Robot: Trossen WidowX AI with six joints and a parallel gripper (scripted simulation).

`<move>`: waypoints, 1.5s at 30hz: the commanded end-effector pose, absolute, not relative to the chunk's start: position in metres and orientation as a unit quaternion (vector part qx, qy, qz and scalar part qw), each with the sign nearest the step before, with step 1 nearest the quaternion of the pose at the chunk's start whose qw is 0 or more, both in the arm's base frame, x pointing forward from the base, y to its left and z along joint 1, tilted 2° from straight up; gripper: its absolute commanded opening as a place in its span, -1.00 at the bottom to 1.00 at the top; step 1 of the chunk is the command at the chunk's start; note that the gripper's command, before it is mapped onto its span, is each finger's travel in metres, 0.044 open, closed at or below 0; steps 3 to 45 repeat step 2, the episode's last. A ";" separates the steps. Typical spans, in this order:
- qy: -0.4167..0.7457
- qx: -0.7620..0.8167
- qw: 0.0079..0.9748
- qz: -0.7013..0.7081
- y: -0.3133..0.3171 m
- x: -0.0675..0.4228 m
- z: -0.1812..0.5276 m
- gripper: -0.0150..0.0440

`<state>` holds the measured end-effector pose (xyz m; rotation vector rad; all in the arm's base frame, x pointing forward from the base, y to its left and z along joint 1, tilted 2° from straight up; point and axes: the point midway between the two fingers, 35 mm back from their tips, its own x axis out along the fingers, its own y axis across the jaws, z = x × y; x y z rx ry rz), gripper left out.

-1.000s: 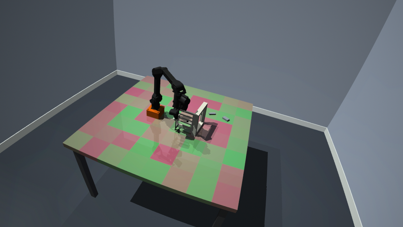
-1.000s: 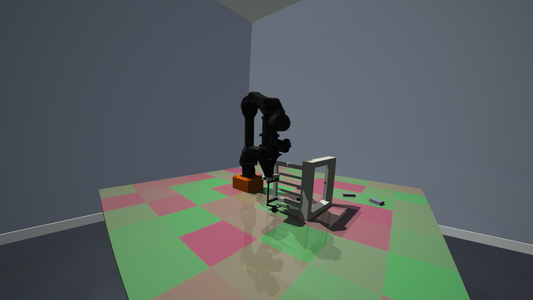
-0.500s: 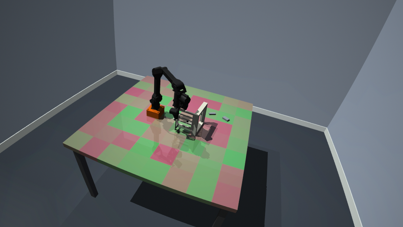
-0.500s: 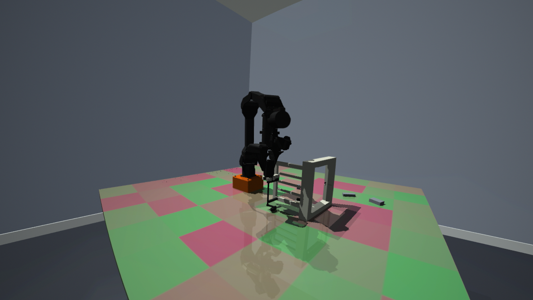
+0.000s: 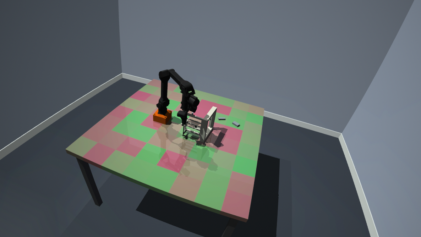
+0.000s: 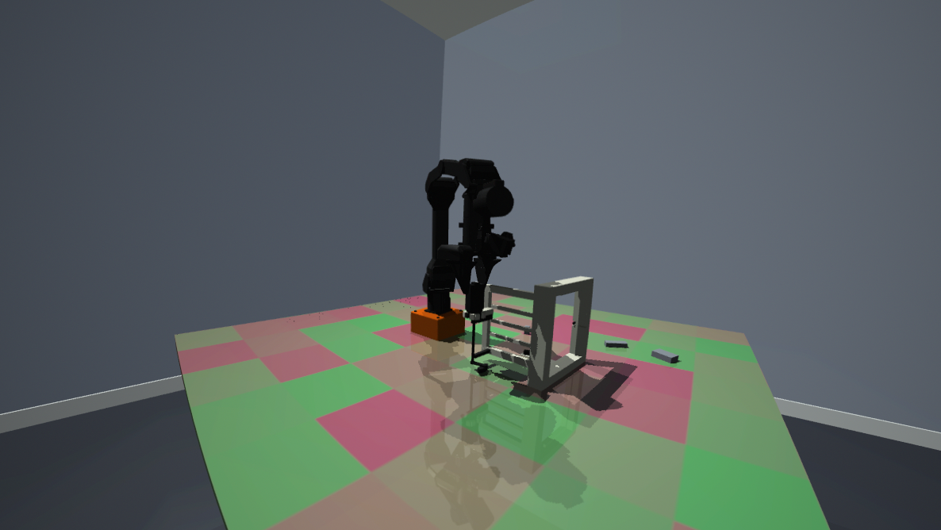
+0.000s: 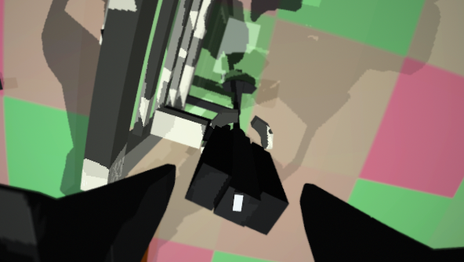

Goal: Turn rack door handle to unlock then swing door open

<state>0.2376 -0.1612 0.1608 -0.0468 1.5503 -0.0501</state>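
The slatted door (image 5: 194,117) (image 6: 513,291) (image 7: 117,78) stands swung wide out from the pale rack frame (image 5: 203,129) (image 6: 545,336), roughly square to it; the exact angle is hard to tell. The black upright handle (image 6: 474,302) (image 7: 235,157) is at the door's outer edge, with a light bracket (image 7: 178,127) and a thin rod below. How far the handle is turned is unclear. My gripper (image 6: 474,286) (image 7: 239,183) points down and is open. Its fingers stand either side of the handle's top, with gaps on both sides in the wrist view. The top and exterior views hide the fingertips partly.
Two small grey blocks (image 5: 221,118) (image 5: 235,124) (image 6: 616,343) (image 6: 665,355) lie on the table beyond the frame. The orange arm base (image 5: 162,117) (image 6: 437,324) is behind the handle side. The rod's foot (image 6: 482,370) (image 7: 239,85) is low near the table.
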 end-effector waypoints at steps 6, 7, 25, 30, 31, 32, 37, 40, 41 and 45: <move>0.700 -0.019 0.714 -0.021 -0.160 0.238 0.167 0.51; 0.700 -0.019 0.714 -0.021 -0.160 0.238 0.167 0.51; 0.700 -0.019 0.714 -0.021 -0.160 0.238 0.167 0.51; 0.700 -0.019 0.714 -0.021 -0.160 0.238 0.167 0.51; 0.700 -0.019 0.714 -0.021 -0.160 0.238 0.167 0.51; 0.700 -0.019 0.714 -0.021 -0.160 0.238 0.167 0.51; 0.700 -0.019 0.714 -0.021 -0.160 0.238 0.167 0.51; 0.700 -0.019 0.714 -0.021 -0.160 0.238 0.167 0.51; 0.700 -0.019 0.714 -0.021 -0.160 0.238 0.167 0.51; 0.700 -0.019 0.714 -0.021 -0.160 0.238 0.167 0.51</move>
